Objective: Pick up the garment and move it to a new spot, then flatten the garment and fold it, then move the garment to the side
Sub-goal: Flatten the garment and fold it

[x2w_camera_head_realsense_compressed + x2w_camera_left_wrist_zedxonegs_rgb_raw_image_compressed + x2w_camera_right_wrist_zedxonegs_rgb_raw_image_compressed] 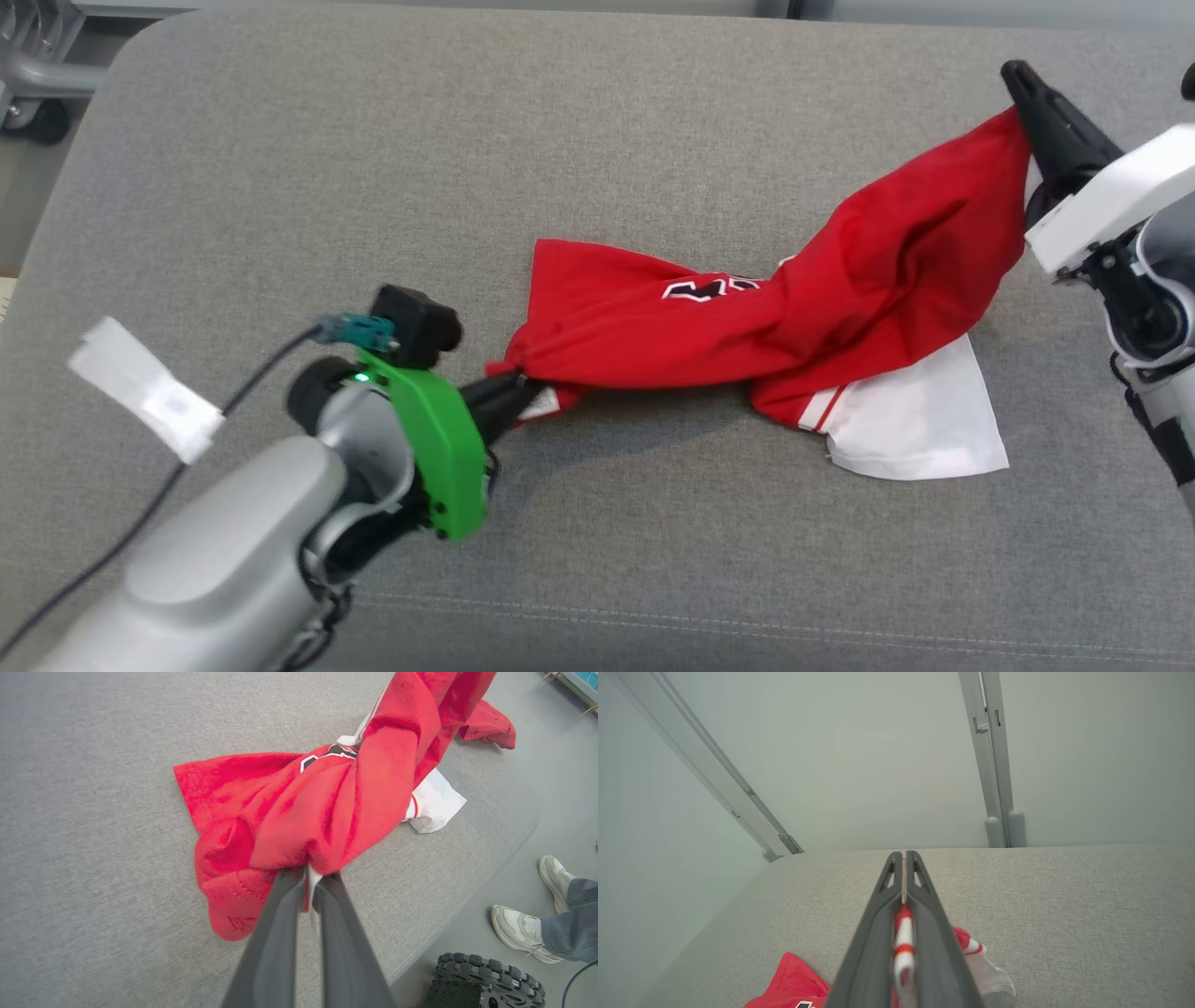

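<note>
Both ends of the red-and-white garment (709, 327) are being pinched: the left gripper (512, 388) is clamping its bunched left end low over the grey cushion (280, 187), its middle is resting there, and the right gripper (1019, 86) is clamping its raised right end.

Garment (887, 261) lettering (709, 287) mostly lost in folds, left gripper (312, 877) tips buried in red cloth, person (567, 924) cut off above the shins by frame edge
</note>
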Tool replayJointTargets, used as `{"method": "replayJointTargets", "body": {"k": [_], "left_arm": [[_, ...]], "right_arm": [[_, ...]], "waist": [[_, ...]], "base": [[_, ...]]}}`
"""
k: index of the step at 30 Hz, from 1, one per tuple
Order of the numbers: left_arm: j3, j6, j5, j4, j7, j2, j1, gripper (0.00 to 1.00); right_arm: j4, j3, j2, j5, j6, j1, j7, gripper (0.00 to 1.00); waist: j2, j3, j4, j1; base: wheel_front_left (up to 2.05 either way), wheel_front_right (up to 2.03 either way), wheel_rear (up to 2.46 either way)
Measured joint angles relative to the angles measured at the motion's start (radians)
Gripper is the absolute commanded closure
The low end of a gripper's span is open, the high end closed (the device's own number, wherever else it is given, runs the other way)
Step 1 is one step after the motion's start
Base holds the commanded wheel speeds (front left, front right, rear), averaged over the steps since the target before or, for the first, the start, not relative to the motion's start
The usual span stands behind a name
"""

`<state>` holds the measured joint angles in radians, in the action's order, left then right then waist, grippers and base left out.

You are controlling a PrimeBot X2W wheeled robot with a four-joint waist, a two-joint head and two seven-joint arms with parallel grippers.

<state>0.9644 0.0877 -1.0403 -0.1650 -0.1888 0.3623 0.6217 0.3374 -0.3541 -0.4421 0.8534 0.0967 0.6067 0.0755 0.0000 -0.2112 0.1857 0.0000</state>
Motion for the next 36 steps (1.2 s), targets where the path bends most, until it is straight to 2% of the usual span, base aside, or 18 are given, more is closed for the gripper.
{"method": "replayJointTargets", "body": {"k": [5, 9, 14, 17, 22, 26, 28, 29, 30, 36], "left_arm": [[-0.061, -0.038, 0.016, 0.055, -0.032, 0.17, 0.02, 1.0], [-0.132, -0.073, -0.026, 0.093, -0.024, 0.247, -0.046, 1.0], [-0.187, -0.115, -0.087, 0.144, 0.004, 0.298, -0.153, 1.0], [-0.197, -0.124, -0.117, 0.186, 0.012, 0.313, -0.191, 1.0], [-0.206, -0.133, -0.13, 0.242, 0.032, 0.322, -0.234, 1.0], [-0.208, -0.133, -0.137, 0.275, 0.049, 0.321, -0.255, 1.0], [-0.208, -0.133, -0.137, 0.29, 0.05, 0.321, -0.26, 1.0], [-0.206, -0.133, -0.137, 0.298, 0.05, 0.321, -0.261, 1.0], [-0.202, -0.133, -0.137, 0.306, 0.05, 0.32, -0.262, 1.0], [-0.193, -0.133, -0.137, 0.334, 0.056, 0.319, -0.272, 1.0]], "right_arm": [[-0.121, -0.057, 0.028, 0.002, 0.008, -0.12, -0.005, 1.0], [-0.161, -0.1, 0.041, 0.016, 0.001, -0.303, 0.009, 1.0], [-0.203, -0.122, 0.074, 0.071, -0.03, -0.507, 0.013, 1.0], [-0.23, -0.131, 0.066, 0.07, -0.046, -0.57, 0.005, 1.0], [-0.286, -0.177, 0.026, 0.057, -0.024, -0.641, 0.005, 1.0], [-0.303, -0.18, -0.006, 0.037, -0.024, -0.657, 0.004, 1.0], [-0.323, -0.174, -0.024, 0.023, -0.024, -0.656, 0.004, 0.55], [-0.335, -0.171, -0.031, 0.019, -0.024, -0.655, 0.004, 0.07], [-0.347, -0.167, -0.04, 0.016, -0.024, -0.655, 0.004, 0.0], [-0.427, -0.16, -0.111, -0.012, -0.024, -0.653, 0.023, 0.0]], "waist": [[0.0, 0.035, 0.005, 0.0], [0.0, 0.038, -0.013, 0.0], [0.0, 0.021, -0.047, 0.0], [0.0, 0.003, -0.066, 0.0], [0.0, -0.031, -0.092, 0.0], [0.0, -0.054, -0.106, 0.0], [0.0, -0.061, -0.11, 0.0], [0.0, -0.063, -0.111, 0.0], [0.0, -0.064, -0.11, 0.0], [0.0, -0.058, -0.095, 0.0]], "base": [[0.0, 0.0, 0.0], [0.0, 0.0, 0.0], [0.0, 0.0, 0.0], [0.0, 0.0, 0.0], [0.0, 0.0, 0.0], [0.0, 0.0, 0.0], [0.0, 0.0, 0.0], [0.0, 0.0, 0.0], [0.0, 0.0, 0.0], [0.0, 0.0, 0.0]]}}
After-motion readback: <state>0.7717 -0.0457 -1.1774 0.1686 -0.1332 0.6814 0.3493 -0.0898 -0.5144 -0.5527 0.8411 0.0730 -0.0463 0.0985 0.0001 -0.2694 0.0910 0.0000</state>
